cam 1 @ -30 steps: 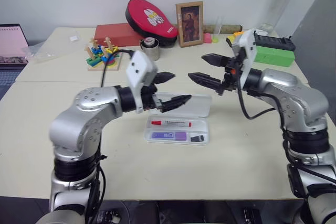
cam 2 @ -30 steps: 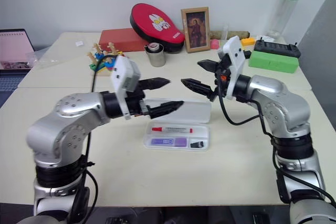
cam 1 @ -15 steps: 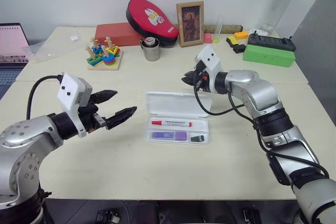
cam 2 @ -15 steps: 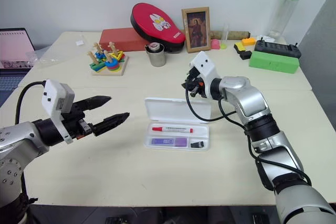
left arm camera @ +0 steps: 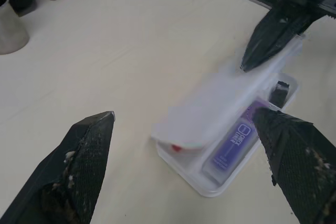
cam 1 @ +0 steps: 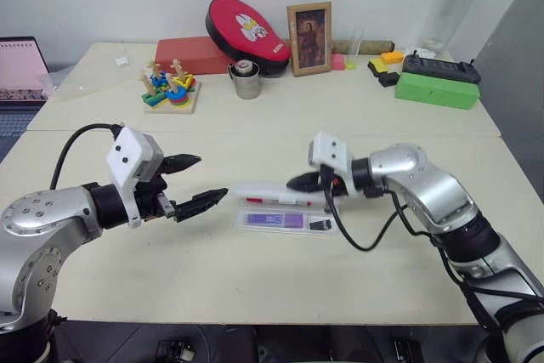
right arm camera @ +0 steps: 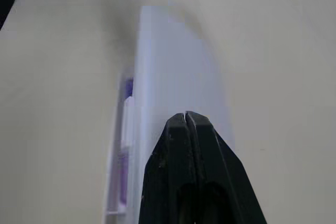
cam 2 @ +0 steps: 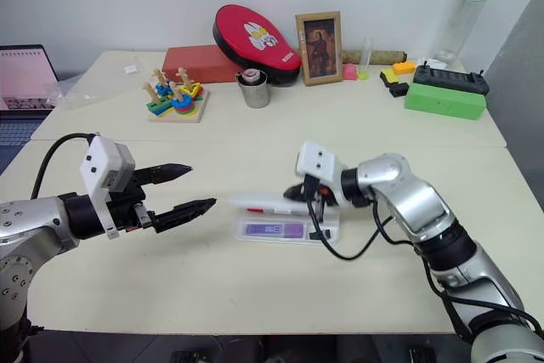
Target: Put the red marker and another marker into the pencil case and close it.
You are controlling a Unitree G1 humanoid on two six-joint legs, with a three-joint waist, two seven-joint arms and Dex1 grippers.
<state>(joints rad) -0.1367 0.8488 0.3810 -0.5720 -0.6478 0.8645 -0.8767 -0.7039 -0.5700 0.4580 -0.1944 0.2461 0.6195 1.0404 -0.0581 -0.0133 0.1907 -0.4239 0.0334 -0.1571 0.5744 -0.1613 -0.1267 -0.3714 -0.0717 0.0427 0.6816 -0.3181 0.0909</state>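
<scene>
On the cream table (cam 1: pixel 255 295), the pencil case (cam 1: pixel 280 210) is seen near the front middle, its tray flat and its lid (left arm camera: pixel 231 103) tilted partly down over the back half. Inside the tray, the purple marker (cam 1: pixel 274 219) is laid along the front edge, with a small black cap (cam 1: pixel 318 224) beside it at the right end. The red marker (cam 1: pixel 265 201) is tucked further back, mostly covered by the lid; only part of the barrel and a red end are seen. The right gripper (cam 1: pixel 299 183) is placed on top of the lid near its right end, its 2 fingers pressed together with nothing between them, tip pointing left across the case. The left gripper (cam 1: pixel 201 183) is held to the left of the case, apart from it, its 2 fingers spread wide and empty, aimed toward the case. Further back on the table, a steel cup (cam 1: pixel 245 79), a red pouch (cam 1: pixel 245 33), a picture frame (cam 1: pixel 308 38) and a green box (cam 1: pixel 437 89) are seen.
</scene>
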